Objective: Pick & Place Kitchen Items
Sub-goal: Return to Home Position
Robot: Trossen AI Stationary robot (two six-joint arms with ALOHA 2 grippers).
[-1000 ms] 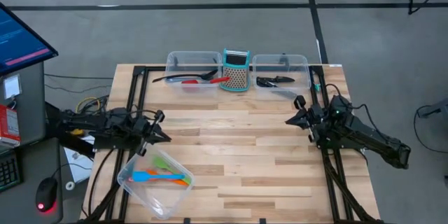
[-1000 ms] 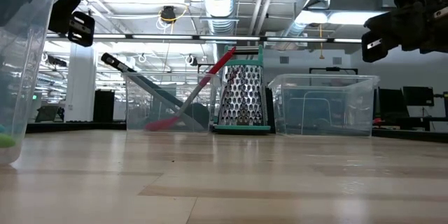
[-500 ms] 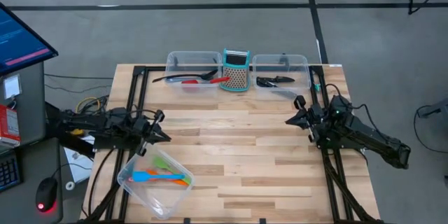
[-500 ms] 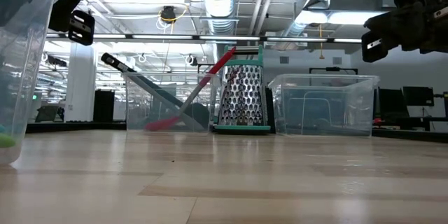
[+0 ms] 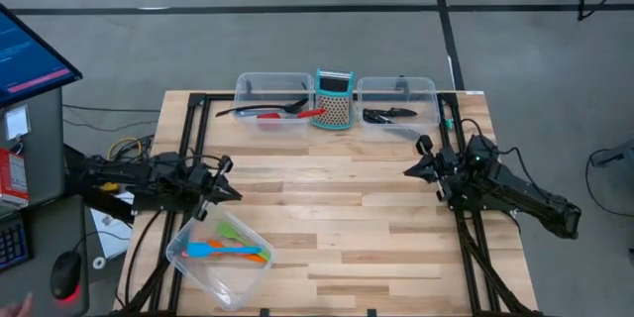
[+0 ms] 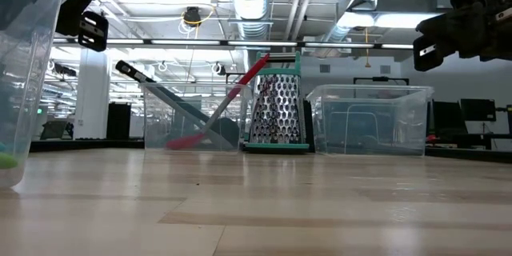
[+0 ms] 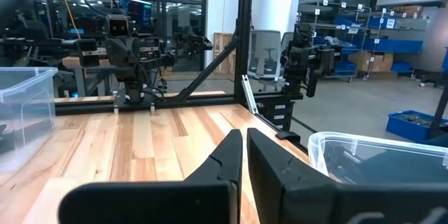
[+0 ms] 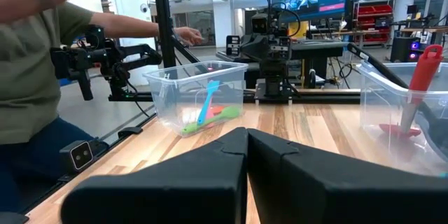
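Black, red and grey-blue spoons (image 5: 272, 111) lean in the far-left clear tub (image 5: 269, 87); they also show in the low view (image 6: 216, 112). A black-handled knife (image 5: 388, 114) lies in the far-right tub (image 5: 398, 85). Blue, orange and green spatulas (image 5: 233, 248) lie in the near-left tub (image 5: 188, 233). My left gripper (image 5: 228, 180) hovers shut and empty above the table's left side, just beyond that tub; its wrist view (image 7: 243, 147) shows the fingers together. My right gripper (image 5: 416, 166) hovers shut and empty above the table's right side (image 8: 246, 143).
A teal-framed metal grater (image 5: 334, 99) stands between the two far tubs. Bare wood table (image 5: 327, 218) lies between the grippers. A person (image 8: 42, 77) stands beyond the table's near side, one arm reaching out. A desk with monitor and mouse (image 5: 64, 277) is left of the table.
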